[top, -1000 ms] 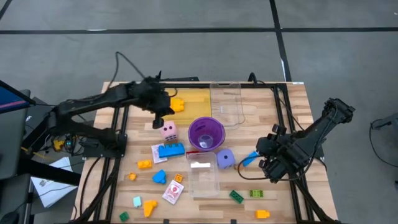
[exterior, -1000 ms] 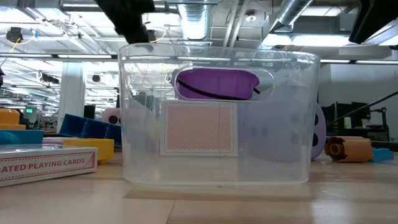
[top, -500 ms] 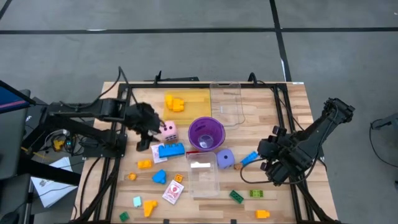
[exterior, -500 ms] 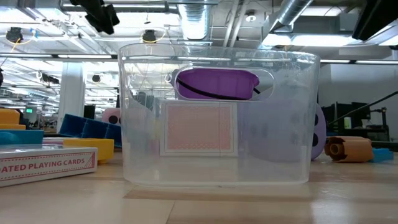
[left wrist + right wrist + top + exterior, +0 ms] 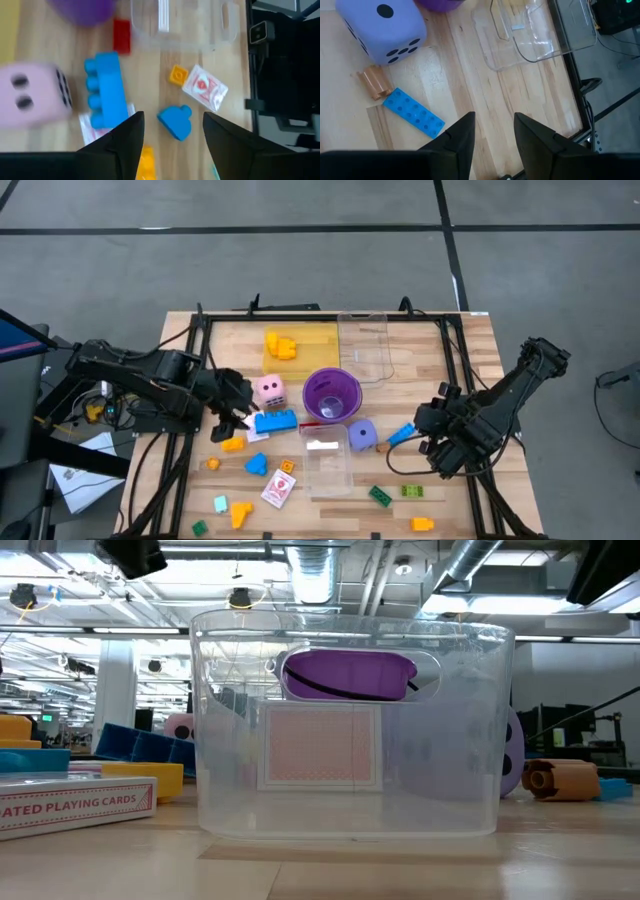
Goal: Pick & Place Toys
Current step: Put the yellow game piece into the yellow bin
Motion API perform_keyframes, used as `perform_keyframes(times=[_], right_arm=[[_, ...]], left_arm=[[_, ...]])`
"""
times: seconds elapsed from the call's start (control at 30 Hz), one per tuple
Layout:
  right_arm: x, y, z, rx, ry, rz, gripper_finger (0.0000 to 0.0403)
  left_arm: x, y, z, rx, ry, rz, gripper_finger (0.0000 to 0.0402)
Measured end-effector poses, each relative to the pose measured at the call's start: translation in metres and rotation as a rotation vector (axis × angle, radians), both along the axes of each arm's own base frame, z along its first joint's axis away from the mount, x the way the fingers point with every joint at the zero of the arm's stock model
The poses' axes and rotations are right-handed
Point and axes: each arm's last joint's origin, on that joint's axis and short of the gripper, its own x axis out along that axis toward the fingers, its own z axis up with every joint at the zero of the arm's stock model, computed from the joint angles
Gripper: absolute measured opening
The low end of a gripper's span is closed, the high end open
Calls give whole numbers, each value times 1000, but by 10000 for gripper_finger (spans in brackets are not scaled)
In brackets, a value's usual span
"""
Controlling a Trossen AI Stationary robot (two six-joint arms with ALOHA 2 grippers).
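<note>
High view, left gripper (image 5: 232, 421): I see it high over the table's left part, just beside the pink die (image 5: 269, 390) and the blue brick (image 5: 274, 421); fingers (image 5: 127, 137) stand apart with nothing between them.
Left wrist view, toys below: I see a blue rounded piece (image 5: 175, 121) between the fingers' tips, a small orange brick (image 5: 177, 75) touching a white-red card pack (image 5: 205, 87), and a red brick (image 5: 121, 35).
Middle: I see the purple cup (image 5: 331, 394) between the yellow tray (image 5: 301, 346), which holds a yellow toy (image 5: 281, 345), and the clear tray (image 5: 326, 456).
Purple die (image 5: 362, 434): just beside the cup, touching the clear tray's corner.
Right gripper (image 5: 430, 450): I see it near the table's right edge, beside a flat blue brick (image 5: 401, 434); fingers (image 5: 462, 135) a little apart, empty.
Front edge: green bricks (image 5: 380, 496) and a yellow brick (image 5: 422, 524).
</note>
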Motion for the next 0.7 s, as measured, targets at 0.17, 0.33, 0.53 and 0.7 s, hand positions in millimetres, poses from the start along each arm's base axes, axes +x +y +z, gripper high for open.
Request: perform_keyframes(times=[0.17,0.33,0.53,0.7], right_arm=[[0,0,0,-15,-9,8,129],[1,-1,1,-54,-39,22,129],[2,-1,2,-97,-59,47,129],[3,-2,3,-119,-65,61,129]], left_arm=[[-11,-12,-4,-68,128,87,183],[-21,-30,-8,-52,168,87,171],[-30,-45,-34,14,220,145,171],[-34,-50,-67,95,203,188,182]])
